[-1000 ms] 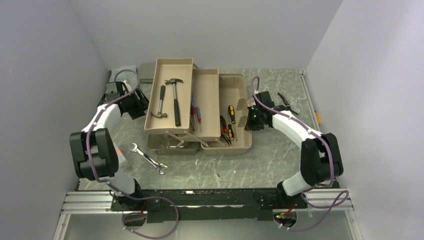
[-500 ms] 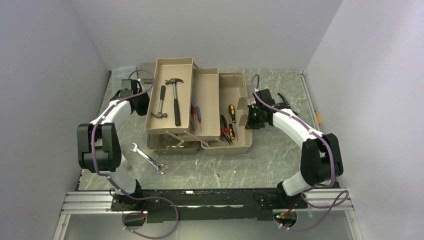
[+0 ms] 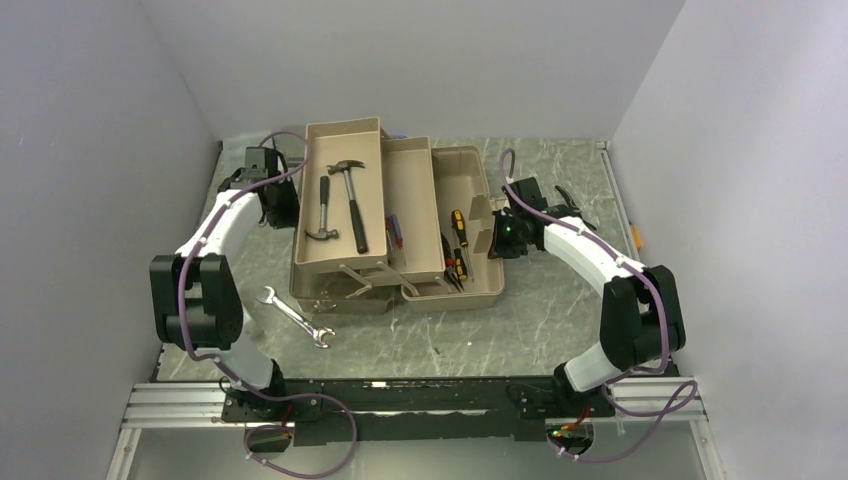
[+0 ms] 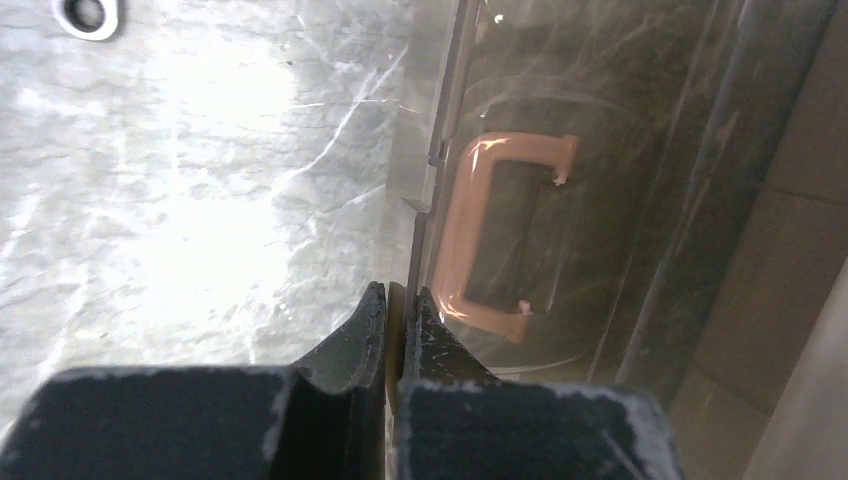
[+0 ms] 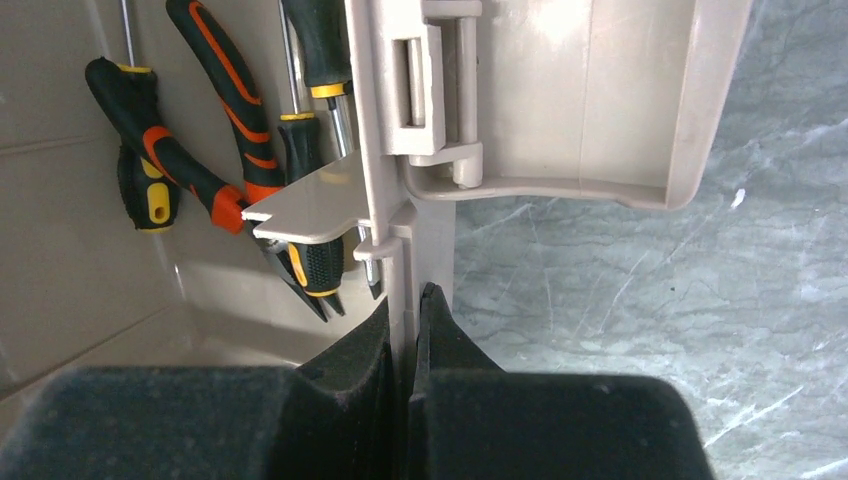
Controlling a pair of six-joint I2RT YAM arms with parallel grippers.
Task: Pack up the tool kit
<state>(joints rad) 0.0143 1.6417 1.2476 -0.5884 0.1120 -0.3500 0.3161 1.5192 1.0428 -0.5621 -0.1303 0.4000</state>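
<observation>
Grey marbled table (image 3: 450, 340) holds the toolbox (image 3: 470, 290) at centre, trays (image 3: 412, 200) folded out. At far left the left gripper (image 4: 393, 310) pinches the lid (image 4: 600, 120) edge; the right gripper (image 5: 408, 310) pinches the toolbox's right wall. Near left, the wrench (image 3: 293, 316) lies apart.

White tubular links joined by boxy black joint housings are seen on both the left arm (image 3: 222, 222) and the right arm (image 3: 583, 250). A purple cable (image 3: 181, 295) is run along each arm and looped down past the black base mounts (image 3: 262, 405). A small green light (image 3: 508, 232) is lit on the right arm's black wrist. The left gripper (image 4: 397, 300) and right gripper (image 5: 407, 300) are fitted with matte black, wedge-shaped fingers (image 4: 350, 340), scuffed pale along their edges.
</observation>
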